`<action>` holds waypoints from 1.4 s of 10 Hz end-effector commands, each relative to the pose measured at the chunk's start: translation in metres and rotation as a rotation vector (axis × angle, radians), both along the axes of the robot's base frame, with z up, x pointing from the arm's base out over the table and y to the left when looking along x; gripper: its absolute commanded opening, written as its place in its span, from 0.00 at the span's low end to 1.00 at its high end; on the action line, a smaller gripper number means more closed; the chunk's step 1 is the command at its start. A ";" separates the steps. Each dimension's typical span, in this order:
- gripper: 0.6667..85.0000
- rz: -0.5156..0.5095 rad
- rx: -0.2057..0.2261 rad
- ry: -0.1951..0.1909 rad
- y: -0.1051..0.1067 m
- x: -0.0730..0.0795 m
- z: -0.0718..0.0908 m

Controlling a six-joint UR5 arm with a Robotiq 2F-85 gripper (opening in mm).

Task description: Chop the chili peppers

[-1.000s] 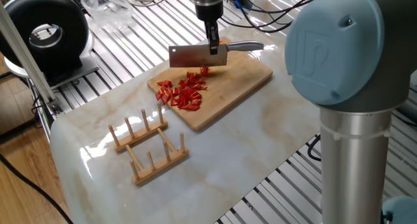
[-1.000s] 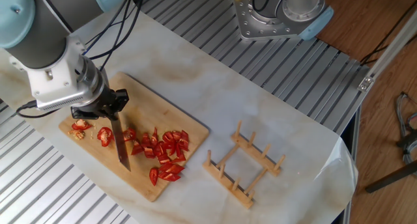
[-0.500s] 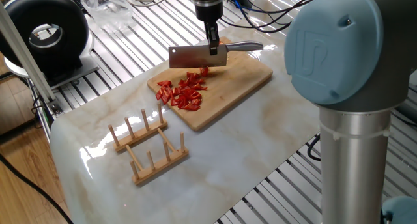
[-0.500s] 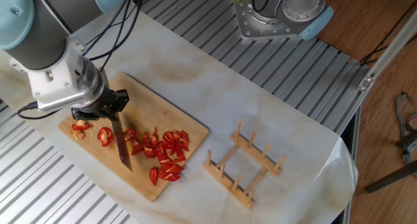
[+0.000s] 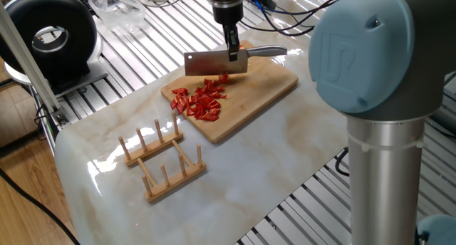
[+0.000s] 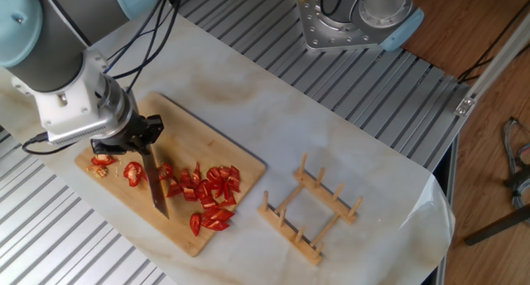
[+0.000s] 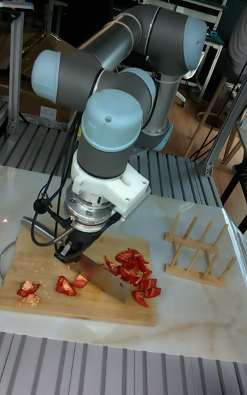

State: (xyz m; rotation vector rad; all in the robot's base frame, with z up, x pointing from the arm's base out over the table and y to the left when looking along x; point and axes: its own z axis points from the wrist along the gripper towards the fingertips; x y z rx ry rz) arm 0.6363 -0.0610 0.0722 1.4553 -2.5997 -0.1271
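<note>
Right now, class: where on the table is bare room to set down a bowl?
Bare marble lies between the cutting board and the wooden rack, and behind the rack. The board is crowded: chili peppers, cleaver, claw.

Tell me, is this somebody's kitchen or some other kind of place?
Most likely a robotics lab, not a kitchen. The chopping board with chili peppers lies on a marble-look slab over a ribbed metal bench, the robot's base is bolted there, and cables run across the bench.
</note>
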 end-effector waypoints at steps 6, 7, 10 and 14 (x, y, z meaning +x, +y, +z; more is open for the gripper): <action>0.01 -0.012 -0.005 0.020 0.007 0.009 -0.011; 0.01 -0.016 -0.061 0.032 0.006 0.015 0.000; 0.01 -0.064 -0.052 0.038 0.021 0.018 -0.006; 0.01 -0.093 -0.070 0.043 0.017 0.023 -0.015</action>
